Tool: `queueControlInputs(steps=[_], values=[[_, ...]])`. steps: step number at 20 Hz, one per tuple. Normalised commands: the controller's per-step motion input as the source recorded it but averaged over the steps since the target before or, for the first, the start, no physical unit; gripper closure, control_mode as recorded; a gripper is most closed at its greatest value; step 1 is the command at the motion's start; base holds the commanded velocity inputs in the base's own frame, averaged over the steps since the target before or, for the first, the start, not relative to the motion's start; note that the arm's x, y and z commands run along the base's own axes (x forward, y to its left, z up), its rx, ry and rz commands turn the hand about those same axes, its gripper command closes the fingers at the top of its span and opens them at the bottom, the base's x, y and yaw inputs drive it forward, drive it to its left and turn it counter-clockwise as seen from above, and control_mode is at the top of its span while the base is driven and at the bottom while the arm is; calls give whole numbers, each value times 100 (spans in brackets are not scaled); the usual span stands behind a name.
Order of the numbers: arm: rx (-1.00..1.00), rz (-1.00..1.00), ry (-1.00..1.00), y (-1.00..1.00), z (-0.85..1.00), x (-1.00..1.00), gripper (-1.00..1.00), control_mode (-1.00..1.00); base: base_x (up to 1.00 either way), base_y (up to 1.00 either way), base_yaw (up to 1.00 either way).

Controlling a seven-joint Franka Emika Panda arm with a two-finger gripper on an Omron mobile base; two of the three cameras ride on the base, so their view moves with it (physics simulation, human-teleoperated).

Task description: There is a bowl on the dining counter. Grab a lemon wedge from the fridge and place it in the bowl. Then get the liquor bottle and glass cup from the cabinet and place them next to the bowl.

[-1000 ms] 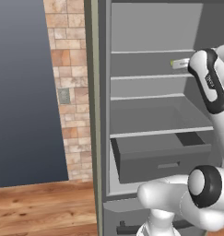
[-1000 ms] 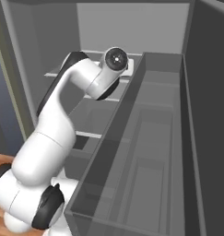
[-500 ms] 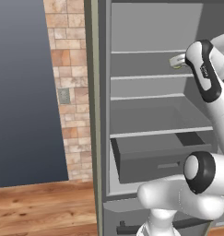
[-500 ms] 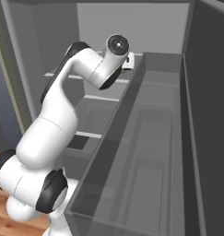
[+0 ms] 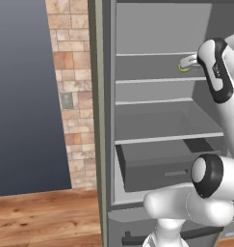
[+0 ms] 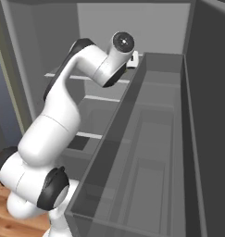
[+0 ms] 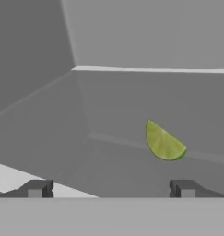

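Note:
The grey fridge (image 5: 137, 120) stands open with my arm reaching onto its upper shelf (image 5: 152, 79). The lemon wedge (image 7: 164, 143), a small yellow-green slice, lies on that shelf a short way ahead of my gripper (image 7: 111, 189) and toward its right finger. In the left base view the lemon wedge (image 5: 184, 68) shows as a yellow-green speck right at the gripper (image 5: 189, 61). The gripper is open, its fingertips (image 7: 38, 188) wide apart with nothing between them. The bowl, dining counter, liquor bottle and glass cup are out of view.
Below is one more grey shelf (image 5: 162, 137) and a drawer (image 5: 157, 166) pulled partly out. The fridge door with its deep bins (image 6: 146, 152) stands open on the right. A brick wall (image 5: 72, 96) and wooden floor (image 5: 41, 217) lie to the left.
My arm has risen, and the hand has drawn back from the lemon wedge. The gripper has stayed open.

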Motion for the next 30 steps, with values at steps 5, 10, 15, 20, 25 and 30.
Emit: queueControlInputs(steps=[5, 10, 15, 20, 25, 30], values=[[0, 0, 1, -7, 0, 12, -100, -100, 0, 0, 0], [0, 2, 4, -9, 0, 26, -100, -100, 0, 0, 0], [0, 0, 2, -12, 0, 17, -100, -100, 0, 0, 0], [0, 0, 1, -19, 0, 1, -100, -100, 0, 0, 0], [0, 0, 1, -22, 0, 7, -100, -100, 0, 0, 0], [0, 0, 0, -15, 0, 19, -100, -100, 0, 0, 0]])
